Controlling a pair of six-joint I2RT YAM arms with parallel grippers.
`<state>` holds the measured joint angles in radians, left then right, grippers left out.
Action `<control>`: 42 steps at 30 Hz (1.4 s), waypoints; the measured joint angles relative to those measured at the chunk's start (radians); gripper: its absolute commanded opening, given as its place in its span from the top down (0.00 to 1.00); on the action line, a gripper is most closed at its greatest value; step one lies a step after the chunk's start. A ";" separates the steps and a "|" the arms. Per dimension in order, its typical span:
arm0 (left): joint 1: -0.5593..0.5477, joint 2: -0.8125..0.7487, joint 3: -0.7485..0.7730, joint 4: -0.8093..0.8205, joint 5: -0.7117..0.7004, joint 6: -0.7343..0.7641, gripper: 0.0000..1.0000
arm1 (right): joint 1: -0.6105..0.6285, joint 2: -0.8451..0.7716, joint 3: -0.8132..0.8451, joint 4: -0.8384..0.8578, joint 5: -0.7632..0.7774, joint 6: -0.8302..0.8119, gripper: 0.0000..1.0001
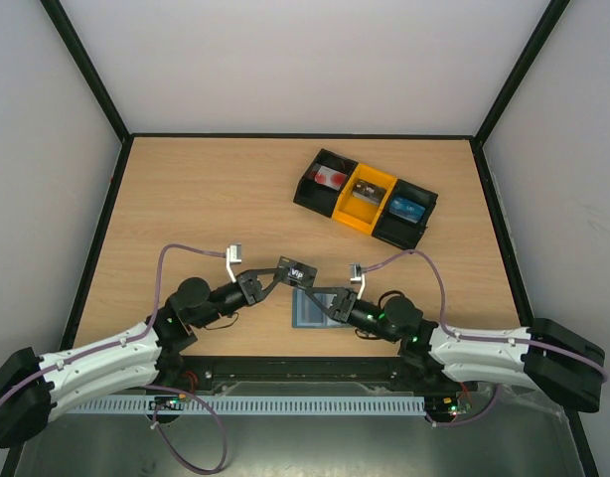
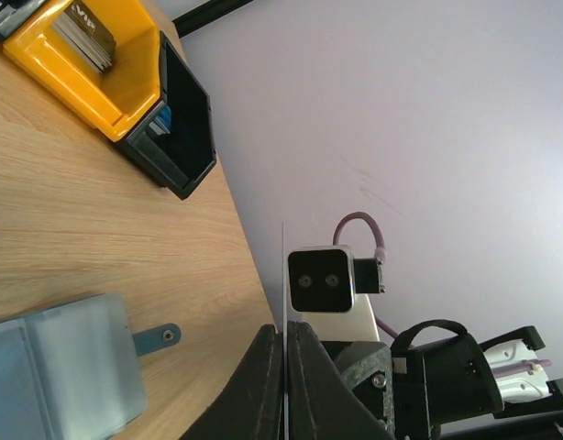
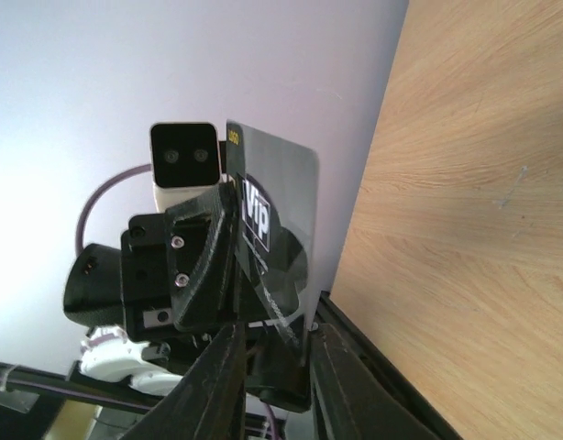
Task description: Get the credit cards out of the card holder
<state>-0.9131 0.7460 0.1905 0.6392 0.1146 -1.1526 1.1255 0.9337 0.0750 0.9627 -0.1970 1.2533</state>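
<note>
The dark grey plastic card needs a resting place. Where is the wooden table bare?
Bare: the wooden table from its left edge to the black-and-yellow three-bin plastic tray, and the right side, nearer than that tray. Crowded: the middle, around the dusty-blue folding card holder.

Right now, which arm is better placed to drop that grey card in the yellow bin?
Probably right. The right gripper brackets the grey card that the left gripper pinches, and the yellow bin lies nearer the right arm.
</note>
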 measured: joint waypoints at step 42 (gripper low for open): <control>0.000 -0.177 0.185 -0.768 -0.153 0.231 0.00 | -0.415 -0.070 0.379 -0.826 0.132 -0.357 0.98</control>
<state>-0.9131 0.5690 0.3752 -0.1284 -0.0383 -0.9218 0.7101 0.8635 0.4541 0.1368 -0.0654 0.8963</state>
